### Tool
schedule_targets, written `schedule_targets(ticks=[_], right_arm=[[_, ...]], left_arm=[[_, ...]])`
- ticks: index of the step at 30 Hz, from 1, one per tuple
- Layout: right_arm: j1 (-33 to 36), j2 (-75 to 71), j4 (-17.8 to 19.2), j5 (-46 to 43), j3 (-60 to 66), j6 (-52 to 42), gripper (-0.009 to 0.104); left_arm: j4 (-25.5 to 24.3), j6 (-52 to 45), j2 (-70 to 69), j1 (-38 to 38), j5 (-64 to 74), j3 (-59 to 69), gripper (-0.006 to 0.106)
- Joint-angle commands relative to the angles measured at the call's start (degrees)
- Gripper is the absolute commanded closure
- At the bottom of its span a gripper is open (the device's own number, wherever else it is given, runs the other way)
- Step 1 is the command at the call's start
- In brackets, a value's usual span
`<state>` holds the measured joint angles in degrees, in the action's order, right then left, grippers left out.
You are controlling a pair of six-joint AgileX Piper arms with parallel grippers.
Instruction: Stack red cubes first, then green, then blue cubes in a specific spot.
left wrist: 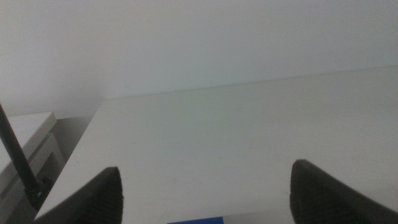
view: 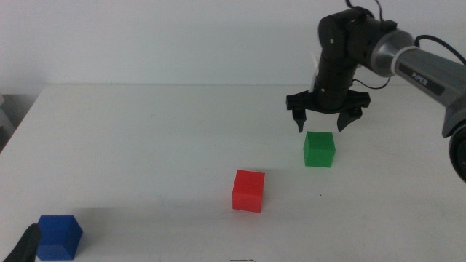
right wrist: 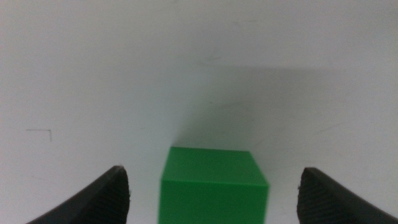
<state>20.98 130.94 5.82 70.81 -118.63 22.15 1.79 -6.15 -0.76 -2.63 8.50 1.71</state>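
Note:
A green cube (view: pixel 320 149) sits on the white table (view: pixel 145 145) right of centre. My right gripper (view: pixel 321 125) hangs open just above and behind it, jaws wide apart. In the right wrist view the green cube (right wrist: pixel 214 185) lies between the two jaws of the right gripper (right wrist: pixel 214 196), untouched. A red cube (view: pixel 248 191) sits alone to the front left of the green one. A blue cube (view: pixel 59 237) rests at the front left corner. My left gripper (view: pixel 25 246) waits beside it, open; a blue sliver of the cube (left wrist: pixel 196 220) shows between the jaws of the left gripper (left wrist: pixel 205 193).
The table's left edge (left wrist: pixel 74 168) runs close to the left gripper, with a grey surface and a dark rod (left wrist: pixel 18 155) beyond it. A faint small corner mark (right wrist: pixel 42 132) shows on the tabletop near the green cube.

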Motion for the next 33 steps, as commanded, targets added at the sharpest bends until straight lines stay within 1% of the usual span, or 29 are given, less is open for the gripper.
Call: schedule_targets(ticks=[1,3,6,8,10,13,15,23,26,27,28,30,31,32,33], right_arm=[[-1.41,-5.06,-1.16,3.86,-1.29,-1.82,0.016],[-1.92,-7.00,-2.59,3.86,1.47,-2.42,0.016],[-1.98,-9.07,-1.15,3.74,7.42,0.41,0.016],[-1.81,-9.23,-1.40,3.45,9.09,1.62,0.016],[-1.62,-9.17,-2.76,2.12,9.77,2.66,0.016],[-1.62,-9.17,-5.82,-1.42,9.92,3.87,0.016],[-1.41,-8.97,-6.83,-3.04,9.92,4.03,0.016],[0.05,-6.50,-5.82,-4.65,9.92,5.81,0.016],[0.05,-5.47,-3.30,-4.59,9.92,6.66,0.019],[0.05,-5.33,-2.50,-4.59,9.92,6.67,0.022],[0.05,-4.94,-1.82,-4.59,9.92,6.67,0.028],[0.05,-4.60,-1.16,-4.84,9.92,6.62,0.045],[0.05,-4.55,-1.04,-5.65,9.92,6.24,0.058],[0.19,-4.55,-0.74,-5.95,9.92,4.82,0.074],[0.44,-4.77,-0.27,-6.09,9.92,3.44,0.086]], left_arm=[[0.24,0.22,-1.18,-0.10,-4.19,-0.21,0.011],[0.24,0.22,-1.18,-0.10,-4.19,-0.21,0.011],[0.24,0.22,-1.18,-0.10,-4.19,-0.21,0.011],[0.24,0.22,-1.18,-0.10,-4.19,-0.21,0.011],[0.24,0.22,-1.18,-0.10,-4.19,-0.21,0.011],[0.24,0.22,-1.18,-0.10,-4.19,-0.21,0.011],[0.24,0.22,-1.18,-0.10,-4.19,-0.21,0.011],[0.24,0.22,-1.18,-0.10,-4.19,-0.21,0.011],[0.24,0.22,-1.18,-0.10,-4.19,-0.21,0.011],[0.24,0.22,-1.18,-0.10,-4.19,-0.21,0.011],[0.24,0.22,-1.18,-0.10,-4.19,-0.21,0.011],[0.24,0.22,-1.18,-0.10,-4.19,-0.21,0.011],[0.24,0.22,-1.18,-0.10,-4.19,-0.21,0.011],[0.24,0.22,-1.18,-0.10,-4.19,-0.21,0.011],[0.24,0.22,-1.18,-0.10,-4.19,-0.21,0.011]])
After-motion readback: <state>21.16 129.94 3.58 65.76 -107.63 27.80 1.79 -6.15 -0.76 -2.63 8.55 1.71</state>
